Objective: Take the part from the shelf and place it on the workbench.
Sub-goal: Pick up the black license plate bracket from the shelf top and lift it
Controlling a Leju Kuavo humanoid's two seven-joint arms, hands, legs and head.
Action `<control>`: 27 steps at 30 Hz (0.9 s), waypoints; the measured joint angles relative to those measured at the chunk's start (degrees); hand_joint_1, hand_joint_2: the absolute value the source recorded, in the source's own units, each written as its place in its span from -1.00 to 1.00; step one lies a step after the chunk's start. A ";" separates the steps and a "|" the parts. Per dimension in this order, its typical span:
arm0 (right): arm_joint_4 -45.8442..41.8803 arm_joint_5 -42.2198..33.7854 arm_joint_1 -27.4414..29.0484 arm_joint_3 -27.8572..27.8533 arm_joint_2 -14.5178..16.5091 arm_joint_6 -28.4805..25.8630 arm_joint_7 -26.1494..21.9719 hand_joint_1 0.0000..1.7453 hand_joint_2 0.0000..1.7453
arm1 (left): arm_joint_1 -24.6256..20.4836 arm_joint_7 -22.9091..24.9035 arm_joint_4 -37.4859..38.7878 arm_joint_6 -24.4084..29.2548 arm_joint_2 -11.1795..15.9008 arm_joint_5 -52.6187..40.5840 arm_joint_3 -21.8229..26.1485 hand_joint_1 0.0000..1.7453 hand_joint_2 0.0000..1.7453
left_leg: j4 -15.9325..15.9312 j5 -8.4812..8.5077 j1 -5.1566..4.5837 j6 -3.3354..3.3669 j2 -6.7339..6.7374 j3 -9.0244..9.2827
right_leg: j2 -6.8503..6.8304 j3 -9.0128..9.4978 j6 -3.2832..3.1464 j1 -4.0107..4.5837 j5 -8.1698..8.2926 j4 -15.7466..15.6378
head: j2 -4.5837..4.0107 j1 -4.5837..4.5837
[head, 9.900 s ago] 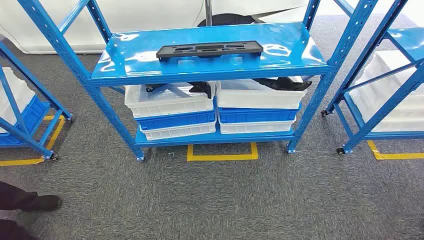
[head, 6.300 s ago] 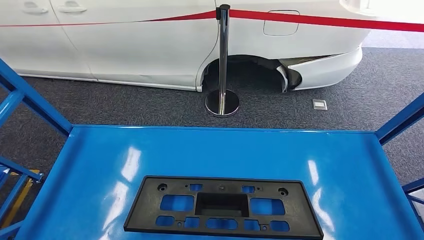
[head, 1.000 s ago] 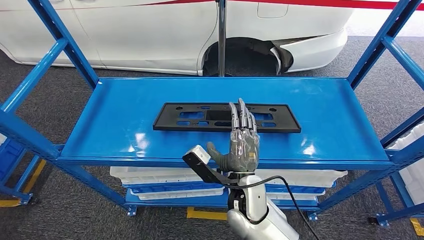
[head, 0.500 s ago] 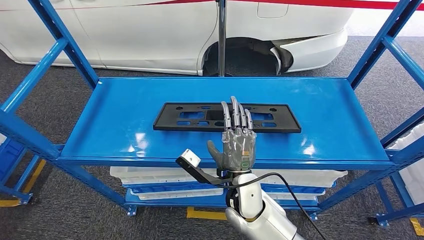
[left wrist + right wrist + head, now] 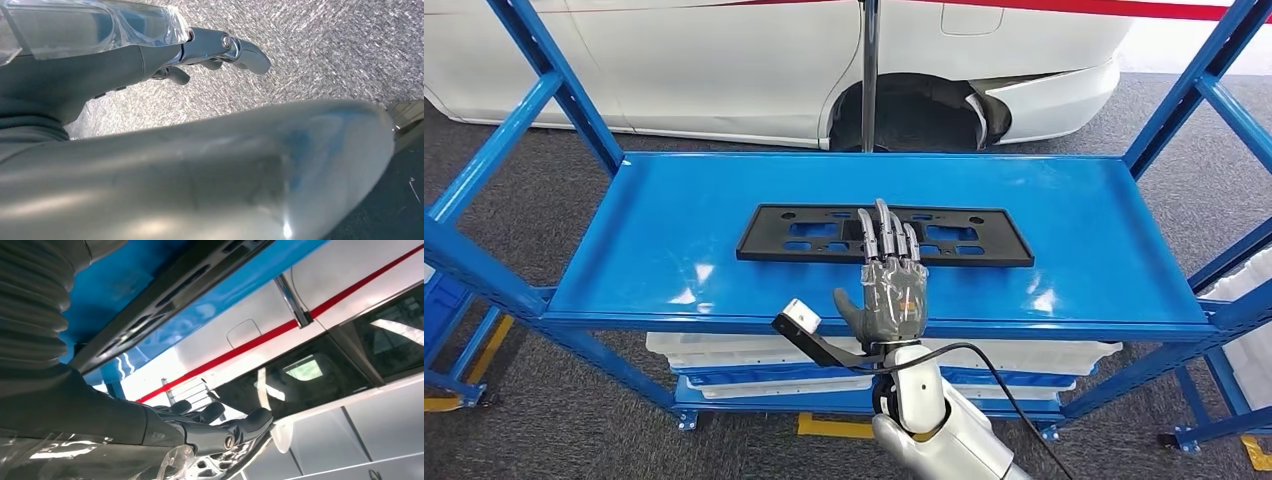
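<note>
Covering middle of black part (image 5: 824,234), right robot hand (image 5: 890,290) fingers straight, apart; contact unclear.

Bright, even overhead light is filling the room.
Glare is streaking the glossy blue shelf (image 5: 674,240); the left wrist view is blurring up close.
</note>
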 joint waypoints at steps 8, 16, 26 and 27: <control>0.74 -0.52 0.04 0.39 -0.09 0.15 -0.21 -1.00 1.00 | 0.07 0.01 0.00 -0.49 -0.13 -0.01 0.00 -1.00 -1.00 | 0.51 -1.25 1.40 -1.22 -0.42 1.09 | 0.29 -5.63 2.29 -2.03 1.36 6.47 | 0.01 0.07; 1.03 -0.81 0.00 0.57 0.22 0.13 -0.79 -1.00 1.00 | -0.04 0.09 0.00 -0.80 -0.10 0.05 0.00 -1.00 -1.00 | 6.30 -5.10 1.80 -3.56 -0.45 -1.24 | 0.79 -2.44 -0.38 -1.93 2.78 -0.10 | 0.00 -0.20; 1.45 -1.08 0.20 0.66 0.32 -0.28 -1.20 -1.00 1.00 | 0.05 0.00 0.02 -1.31 -0.03 0.09 0.00 -1.00 -1.00 | 3.04 0.43 0.60 -1.56 -0.40 -2.88 | 1.25 -0.16 -0.70 -0.88 0.68 -0.15 | 0.00 -0.48; 1.46 -1.09 0.20 0.68 0.33 -0.32 -1.25 -1.00 1.00 | 0.05 -0.01 0.02 -1.32 -0.01 0.10 0.00 -1.00 -1.00 | 2.60 0.13 0.42 -1.44 -0.42 -2.61 | 1.24 -0.16 -0.42 -0.90 0.55 -0.18 | 0.00 -0.47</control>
